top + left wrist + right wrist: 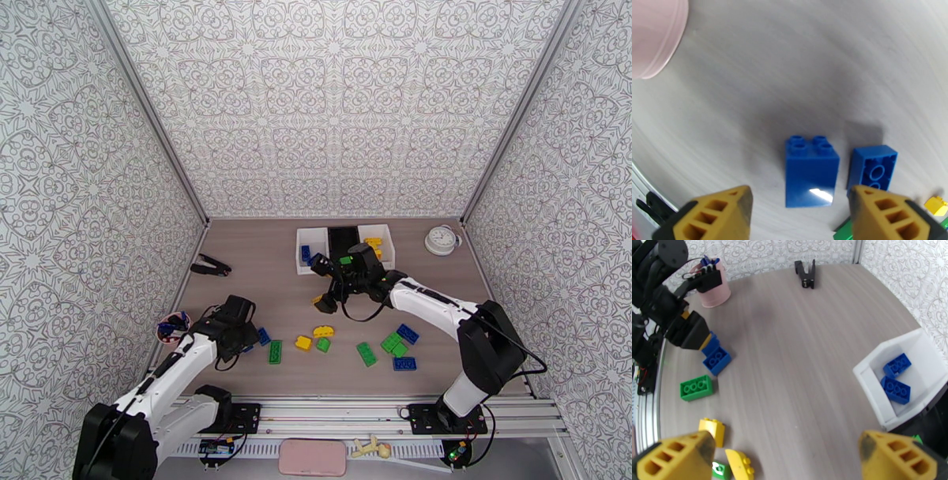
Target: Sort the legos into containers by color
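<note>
Left gripper [800,197]: jaws open, one on each side of a blue lego [811,173] on the surface at near left, gaps on both sides. Right gripper [786,443]: jaws wide, empty, just near of the containers [314,237] at far centre. Loose legos [366,353] lie on the near surface.

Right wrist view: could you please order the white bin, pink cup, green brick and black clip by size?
1. white bin
2. pink cup
3. green brick and black clip: alike; the clip lies farther, so unranked.

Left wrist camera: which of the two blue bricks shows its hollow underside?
The blue brick nearer the picture's right edge; the other blue brick shows studs instead.
</note>
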`<action>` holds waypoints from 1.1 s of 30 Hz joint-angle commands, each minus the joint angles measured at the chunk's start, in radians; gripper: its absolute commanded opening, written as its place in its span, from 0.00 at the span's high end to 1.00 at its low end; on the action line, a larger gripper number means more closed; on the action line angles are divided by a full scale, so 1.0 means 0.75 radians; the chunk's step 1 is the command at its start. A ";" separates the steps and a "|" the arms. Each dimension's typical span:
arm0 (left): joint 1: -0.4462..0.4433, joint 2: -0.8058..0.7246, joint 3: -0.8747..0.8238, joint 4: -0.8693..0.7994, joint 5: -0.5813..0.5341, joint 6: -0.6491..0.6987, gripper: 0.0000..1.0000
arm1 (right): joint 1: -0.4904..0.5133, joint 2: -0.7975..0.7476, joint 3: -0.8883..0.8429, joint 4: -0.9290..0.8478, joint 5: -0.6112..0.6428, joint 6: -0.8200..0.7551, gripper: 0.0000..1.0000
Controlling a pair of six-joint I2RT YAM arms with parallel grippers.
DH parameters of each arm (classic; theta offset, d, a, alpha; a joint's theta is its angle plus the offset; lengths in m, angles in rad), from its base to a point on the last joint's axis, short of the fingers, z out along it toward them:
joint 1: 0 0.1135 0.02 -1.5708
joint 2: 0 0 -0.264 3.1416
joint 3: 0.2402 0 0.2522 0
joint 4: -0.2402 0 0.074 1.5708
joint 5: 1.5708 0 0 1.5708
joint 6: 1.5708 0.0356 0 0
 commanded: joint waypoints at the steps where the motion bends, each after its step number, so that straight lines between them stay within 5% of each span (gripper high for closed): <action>1: 0.024 0.046 0.007 0.064 0.047 0.054 0.32 | 0.007 0.024 0.036 -0.021 0.011 -0.004 0.00; 19: 0.110 0.169 -0.019 0.167 0.069 0.079 0.69 | 0.007 -0.009 0.033 -0.062 0.010 -0.007 0.00; 28: 0.046 0.101 0.133 0.257 0.055 0.208 0.70 | 0.007 -0.068 -0.032 0.044 -0.003 0.030 0.01; 33: -0.024 0.244 0.308 0.453 0.095 0.332 0.70 | 0.000 -0.111 -0.085 0.160 -0.067 0.092 0.01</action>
